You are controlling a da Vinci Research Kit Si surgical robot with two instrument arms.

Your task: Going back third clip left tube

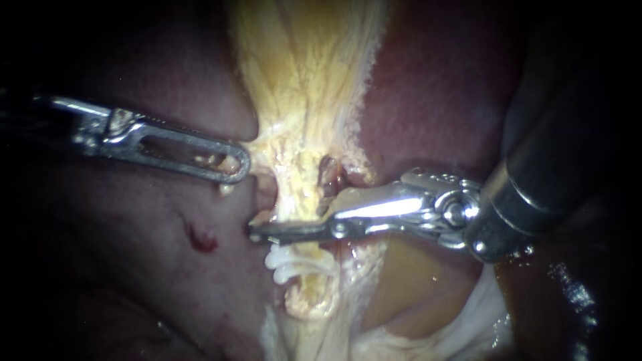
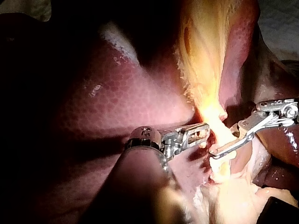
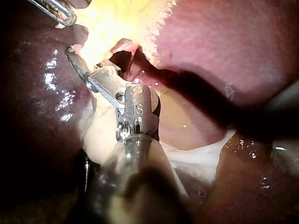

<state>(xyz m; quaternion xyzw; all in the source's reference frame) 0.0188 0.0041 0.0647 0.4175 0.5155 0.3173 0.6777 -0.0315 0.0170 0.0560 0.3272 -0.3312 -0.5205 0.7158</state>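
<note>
Endoscope view first: my right instrument (image 1: 267, 232) lays its long thin jaws crosswise over the yellow-coated tube (image 1: 301, 194), tips poking out past the tube's left edge. Left wrist view gives me the better angle, with a slim gap showing between the two jaws. They stand slightly parted and grip nothing.

Just under them sit the white clips (image 1: 291, 264), stacked close together on the tube. I can't count them cleanly, and I can't tell whether this is the left tube. Just above the jaws there's a small dark reddish opening (image 1: 331, 174) in the yellow tissue.

On the other side my left instrument (image 1: 231, 166) comes in level. Its slotted jaws are pressed together on the yellow fringe (image 1: 254, 148) at the tube's edge, with crumbs of fat clinging to the tip. The two instruments' tips are near each other but not touching.

Upward from the tube, the yellow fatty sheet (image 1: 307, 60) fans out. Dark red liver (image 1: 154, 281) lies on both sides of it, with a small bright red mark (image 1: 200, 237) on the liver below my left instrument.
</note>
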